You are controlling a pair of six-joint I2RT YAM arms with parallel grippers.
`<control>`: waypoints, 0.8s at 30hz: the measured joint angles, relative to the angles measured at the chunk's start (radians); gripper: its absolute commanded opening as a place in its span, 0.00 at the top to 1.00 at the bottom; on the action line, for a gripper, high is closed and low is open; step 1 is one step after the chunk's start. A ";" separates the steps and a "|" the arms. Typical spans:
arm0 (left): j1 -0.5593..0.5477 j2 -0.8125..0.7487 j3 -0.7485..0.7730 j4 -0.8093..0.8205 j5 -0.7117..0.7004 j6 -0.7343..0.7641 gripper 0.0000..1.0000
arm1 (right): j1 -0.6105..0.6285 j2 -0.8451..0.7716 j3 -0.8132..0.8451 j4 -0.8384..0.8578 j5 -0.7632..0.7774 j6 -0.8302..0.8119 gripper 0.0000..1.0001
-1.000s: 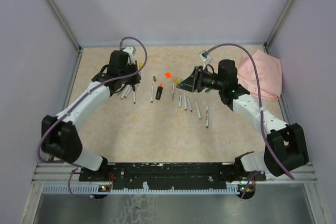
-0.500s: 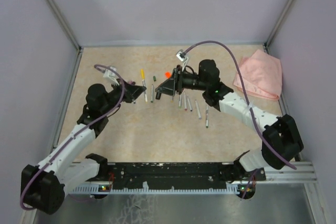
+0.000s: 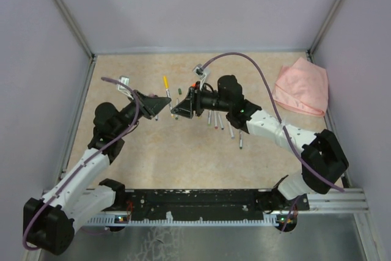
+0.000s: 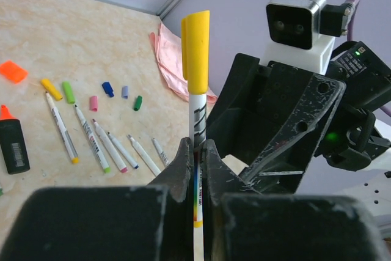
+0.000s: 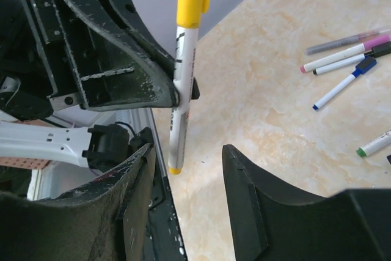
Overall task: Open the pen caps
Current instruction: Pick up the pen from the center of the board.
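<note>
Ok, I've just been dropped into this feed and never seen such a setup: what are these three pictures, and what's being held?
Two robot arms, left and right, sit at a table. The wide picture looks down from above and behind them; the other two come from a camera on each wrist. The left pincer is shut on a white pen with its yellow cap on. The right pincer stands open close to that pen, not gripping it. On the table lie uncapped pens, loose caps, a black highlighter and a pink cloth.
</note>
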 measured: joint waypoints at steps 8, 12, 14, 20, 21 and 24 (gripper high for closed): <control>0.000 0.007 -0.013 0.054 0.026 -0.032 1.00 | 0.021 0.030 0.030 -0.021 0.054 -0.005 0.57; 0.000 0.035 -0.014 0.093 0.043 -0.049 1.00 | 0.030 0.046 0.038 -0.011 0.065 0.005 0.62; 0.000 0.052 -0.016 0.112 0.053 -0.057 1.00 | 0.034 0.058 0.042 -0.002 0.067 0.013 0.71; 0.003 0.075 -0.024 0.135 0.064 -0.072 0.87 | 0.045 0.075 0.042 0.015 0.068 0.039 1.00; 0.004 0.074 -0.024 0.140 0.064 -0.071 0.76 | 0.045 0.076 0.042 0.018 0.068 0.043 1.00; 0.005 0.072 -0.024 0.143 0.061 -0.068 0.40 | 0.045 0.076 0.043 0.020 0.064 0.045 1.00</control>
